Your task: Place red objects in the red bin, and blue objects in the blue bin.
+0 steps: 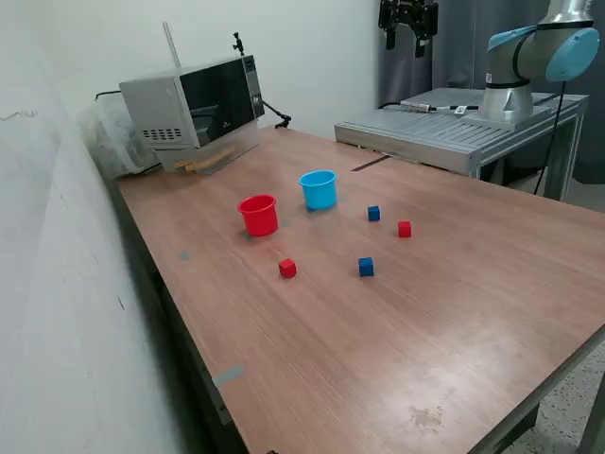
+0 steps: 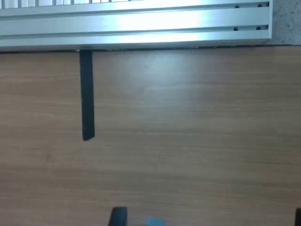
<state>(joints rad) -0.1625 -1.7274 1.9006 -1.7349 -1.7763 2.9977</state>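
Wooden desk (image 1: 454,312) carries the red cup (image 1: 258,215) beside the blue cup (image 1: 319,189), with two red cubes (image 1: 287,269) (image 1: 405,229) and two blue cubes (image 1: 366,267) (image 1: 373,214) scattered nearer its middle. A microwave (image 1: 194,109) fills the far corner. High above the far edge, the gripper (image 1: 407,42) looks parted, perhaps.

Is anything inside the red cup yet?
Nothing shows inside the red cup, though its lower interior is hidden by the near wall. Both red cubes lie on the table.

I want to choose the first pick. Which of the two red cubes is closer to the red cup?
The red cube just in front of the red cup. The other red cube lies farther off, beyond a blue cube.
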